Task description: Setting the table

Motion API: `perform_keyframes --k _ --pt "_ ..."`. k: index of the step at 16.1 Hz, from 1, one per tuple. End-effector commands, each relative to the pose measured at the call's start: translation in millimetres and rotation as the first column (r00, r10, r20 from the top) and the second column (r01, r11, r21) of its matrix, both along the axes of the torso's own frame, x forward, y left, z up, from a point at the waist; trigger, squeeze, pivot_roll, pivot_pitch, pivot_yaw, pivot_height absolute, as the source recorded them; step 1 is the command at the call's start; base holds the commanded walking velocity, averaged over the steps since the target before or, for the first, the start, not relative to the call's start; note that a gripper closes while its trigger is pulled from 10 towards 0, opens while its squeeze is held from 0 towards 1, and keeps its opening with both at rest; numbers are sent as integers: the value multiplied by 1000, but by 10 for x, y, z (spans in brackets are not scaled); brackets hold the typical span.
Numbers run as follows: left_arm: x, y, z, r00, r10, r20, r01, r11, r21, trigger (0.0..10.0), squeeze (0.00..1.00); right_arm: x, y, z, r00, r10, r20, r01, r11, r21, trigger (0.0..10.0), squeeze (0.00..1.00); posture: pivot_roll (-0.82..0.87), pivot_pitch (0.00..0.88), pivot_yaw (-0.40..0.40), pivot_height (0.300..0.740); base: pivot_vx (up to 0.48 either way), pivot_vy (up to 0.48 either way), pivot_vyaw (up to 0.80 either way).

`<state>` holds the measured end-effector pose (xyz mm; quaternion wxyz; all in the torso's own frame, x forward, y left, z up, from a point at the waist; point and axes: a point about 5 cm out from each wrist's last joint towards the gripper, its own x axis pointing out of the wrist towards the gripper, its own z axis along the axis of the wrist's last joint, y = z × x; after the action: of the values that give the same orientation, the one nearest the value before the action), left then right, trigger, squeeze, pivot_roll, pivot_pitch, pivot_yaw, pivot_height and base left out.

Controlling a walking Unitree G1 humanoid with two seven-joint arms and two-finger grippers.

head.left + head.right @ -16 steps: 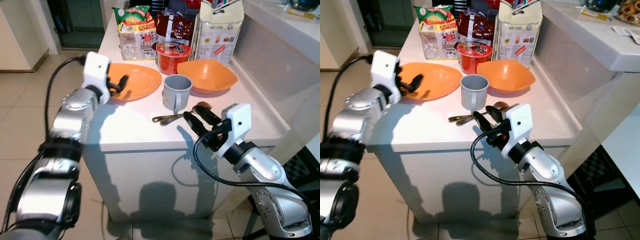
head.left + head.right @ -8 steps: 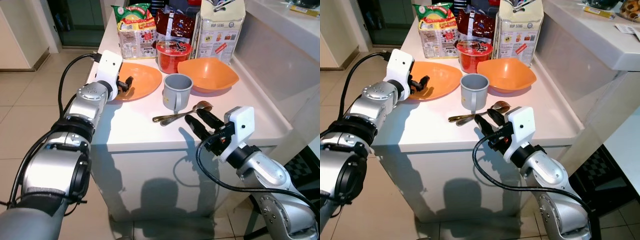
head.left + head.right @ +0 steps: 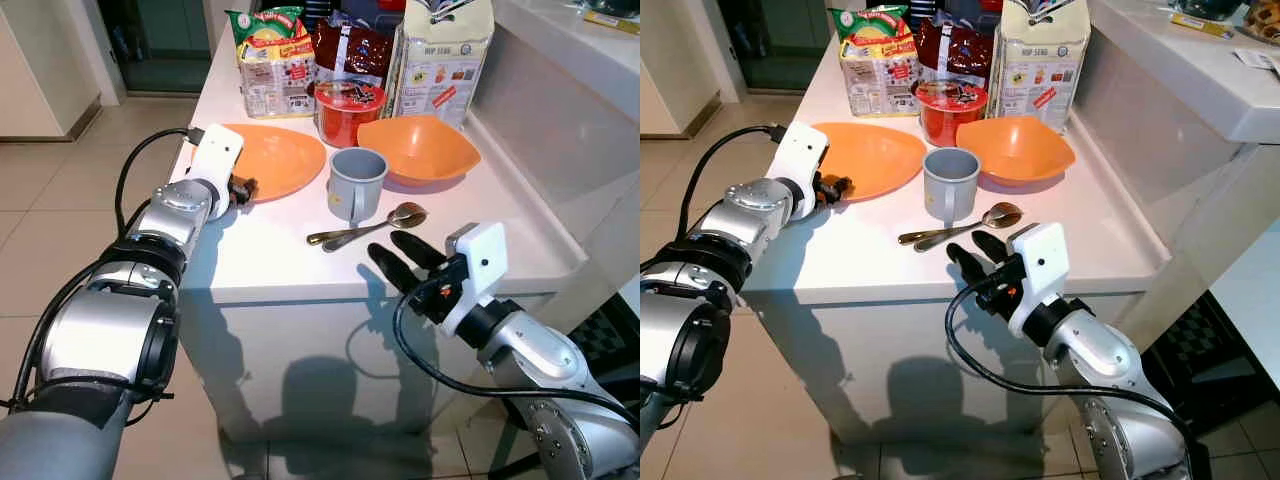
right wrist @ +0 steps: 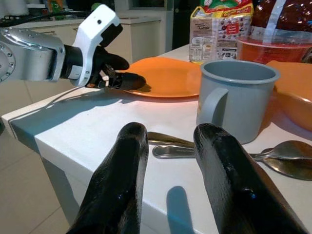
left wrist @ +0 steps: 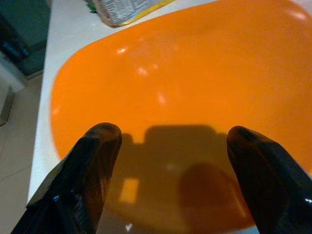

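Left claw (image 3: 240,187) is spread open right at the near rim of the orange plate (image 3: 272,160) on the counter (image 3: 260,250), so I'd slide one finger under the lip before pinching, while the right claw (image 3: 400,256) hovers unclenched short of the spoons (image 3: 365,228).

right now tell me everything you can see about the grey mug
The grey mug looks like matte metal or enamel, with a small yellow mark on its side and a loop handle facing the table's front edge. It stands upright and looks empty on the white table, between the orange plate and the orange bowl, with the spoons lying just in front. No gripper touches it.
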<state>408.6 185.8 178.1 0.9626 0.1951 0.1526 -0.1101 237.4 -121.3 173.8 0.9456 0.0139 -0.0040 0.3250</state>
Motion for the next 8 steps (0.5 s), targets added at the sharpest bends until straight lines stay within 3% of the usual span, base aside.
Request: perform_keyframes --k 1,4,6,8 --pt "-27 -33 -62 993 -86 -83 90 995 45 10000 0 -20 11 49 1000 25 14 -25 1000 2 10000 0 -11 0 -14 740 0 0 0" --pt "-100 -7 -175 952 -218 -215 251 957 144 10000 0 -15 9 45 999 37 18 -37 999 -8 10000 0 -7 0 -13 740 0 0 0" --pt "-175 99 -216 889 -315 -332 395 895 209 10000 0 -9 10 55 999 44 26 -43 999 -12 10000 0 9 0 -20 740 0 0 0" --pt "-196 171 -167 862 -353 -364 450 864 226 10000 0 -11 21 61 998 54 31 -54 998 -14 10000 0 15 0 -24 740 0 0 0"
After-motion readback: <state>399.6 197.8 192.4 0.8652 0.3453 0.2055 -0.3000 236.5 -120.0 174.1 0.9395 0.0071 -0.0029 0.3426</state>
